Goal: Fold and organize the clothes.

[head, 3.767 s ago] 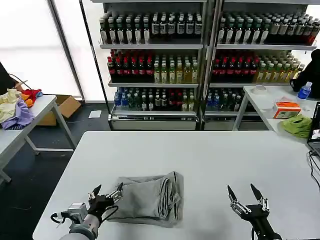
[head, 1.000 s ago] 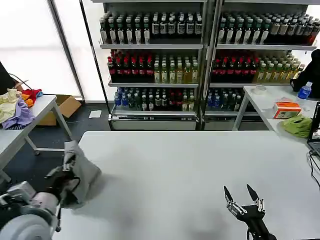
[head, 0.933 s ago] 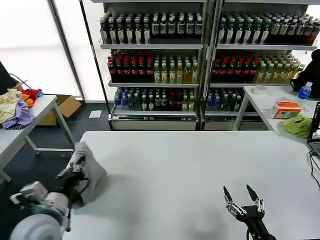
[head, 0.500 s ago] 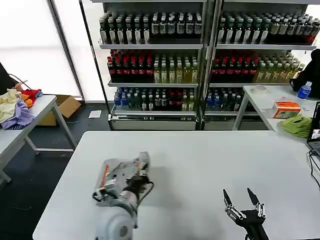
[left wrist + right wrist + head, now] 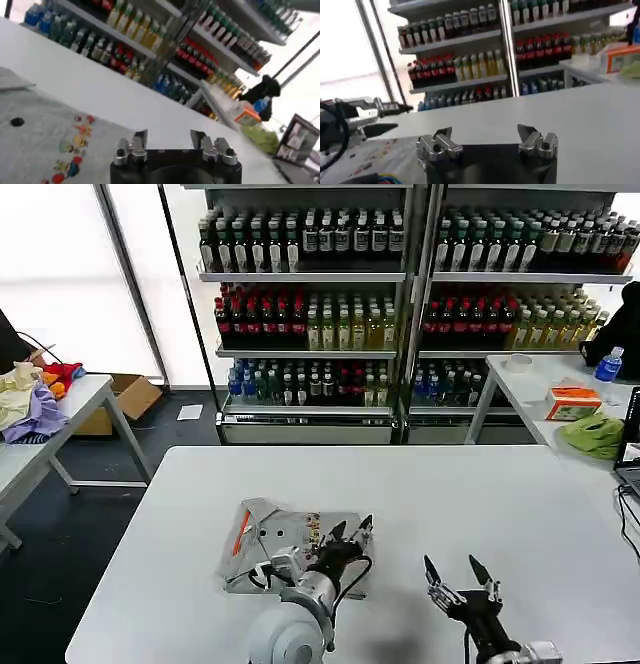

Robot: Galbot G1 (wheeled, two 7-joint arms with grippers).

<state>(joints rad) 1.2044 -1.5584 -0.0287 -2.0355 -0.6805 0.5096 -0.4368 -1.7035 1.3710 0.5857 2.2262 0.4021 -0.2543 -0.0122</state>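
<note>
One of the clothes, a grey shirt (image 5: pixel 278 529) with an orange inner collar and a small cartoon chest print, lies spread on the white table (image 5: pixel 450 484) near its front. My left gripper (image 5: pixel 352 527) hovers open at the shirt's right edge, holding nothing. In the left wrist view its fingers (image 5: pixel 141 139) stand apart above the shirt (image 5: pixel 45 135), whose print and a dark button show. My right gripper (image 5: pixel 450 566) stands open over bare table to the right of the shirt. In the right wrist view the gripper (image 5: pixel 485 132) is empty, with the shirt (image 5: pixel 375 155) off to one side.
Drink shelves (image 5: pixel 400 304) stand behind the table. A side table (image 5: pixel 60 419) on the left carries yellow, lilac and red garments. Another table (image 5: pixel 530 384) at the right holds a lime-green cloth (image 5: pixel 595 434), an orange box and a blue bottle.
My left arm swung from the table's left edge to its middle with the grey shirt. The shirt now lies flat and the gripper is open. My right gripper drifted slightly left.
</note>
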